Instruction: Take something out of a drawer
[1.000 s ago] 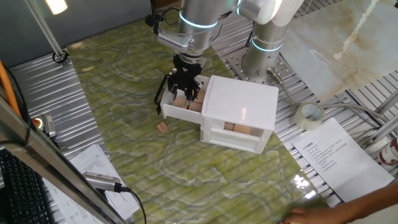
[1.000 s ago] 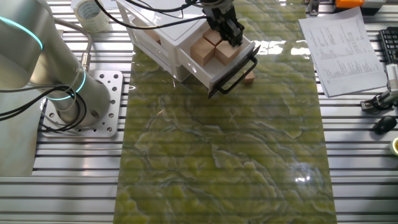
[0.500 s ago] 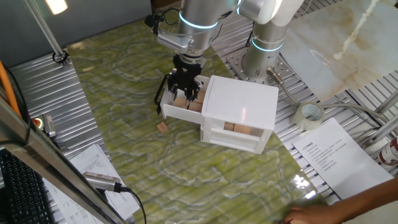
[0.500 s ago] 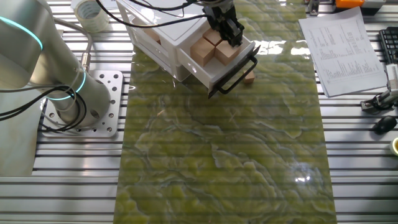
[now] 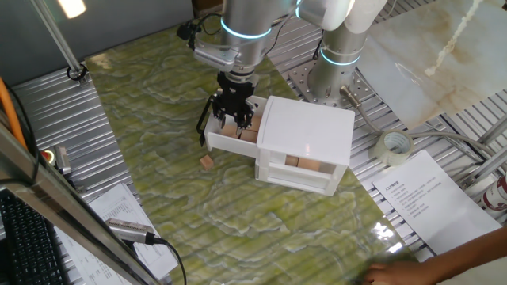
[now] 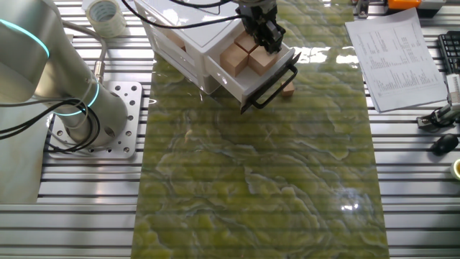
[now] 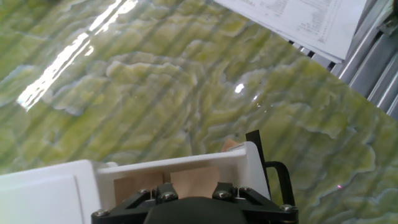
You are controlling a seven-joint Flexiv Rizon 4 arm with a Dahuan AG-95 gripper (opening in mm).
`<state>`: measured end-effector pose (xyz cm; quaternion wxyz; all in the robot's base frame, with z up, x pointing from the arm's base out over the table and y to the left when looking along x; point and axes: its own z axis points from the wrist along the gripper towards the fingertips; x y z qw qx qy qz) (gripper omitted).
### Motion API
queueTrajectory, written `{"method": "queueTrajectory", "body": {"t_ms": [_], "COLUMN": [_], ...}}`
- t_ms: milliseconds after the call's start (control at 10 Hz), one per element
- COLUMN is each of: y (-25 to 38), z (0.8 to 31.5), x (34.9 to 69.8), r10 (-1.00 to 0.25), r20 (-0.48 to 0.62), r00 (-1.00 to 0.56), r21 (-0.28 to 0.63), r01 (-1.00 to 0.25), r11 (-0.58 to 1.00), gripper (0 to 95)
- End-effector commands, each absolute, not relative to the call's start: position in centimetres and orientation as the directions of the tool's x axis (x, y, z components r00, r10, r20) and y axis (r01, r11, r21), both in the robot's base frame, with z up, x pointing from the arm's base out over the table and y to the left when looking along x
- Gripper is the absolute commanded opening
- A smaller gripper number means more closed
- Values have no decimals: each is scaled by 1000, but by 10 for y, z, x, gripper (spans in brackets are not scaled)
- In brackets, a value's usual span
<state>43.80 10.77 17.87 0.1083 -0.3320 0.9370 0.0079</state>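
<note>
We see the gripper (image 5: 235,113) lowered into the open drawer (image 5: 224,138), its black fingers (image 6: 269,37) among the wooden cubes there. Whether the fingers are closed on a cube we cannot tell: in both fixed views the fingertips are hidden by the gripper body and the cubes, and in the hand view the gripper housing (image 7: 196,208) fills the lower edge and covers the tips.

The drawer is pulled out from the white cabinet (image 5: 305,142), with its black bar handle (image 6: 274,88) on the side away from the cabinet. In the other fixed view we count at least two light-brown cubes (image 6: 249,59) inside the drawer, lying close together, next to the fingers. The hand view shows brown cube surface (image 7: 194,180) just behind the drawer's front wall.

One further cube (image 5: 207,161) lies on the green patterned mat (image 5: 174,119) outside the drawer, just beside the handle end. A lower compartment of the cabinet also holds cubes (image 5: 302,164).

Beyond the mat we note a roll of tape (image 5: 394,146) and a printed sheet (image 5: 420,198) on the metal table (image 5: 47,111).
</note>
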Motion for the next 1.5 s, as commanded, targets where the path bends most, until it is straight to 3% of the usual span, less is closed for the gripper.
{"method": "queueTrajectory", "body": {"t_ms": [100,800,1500], "y": [107,107,99], "z": [178,178,197], "x": [437,437,434], "r10": [-629,-650,-652], "r20": [-202,-174,-151], "r00": [-751,-739,-743], "r21": [-51,-33,-14], "r01": [-633,-656,-658], "r11": [773,754,753], "gripper": [380,380,380]}}
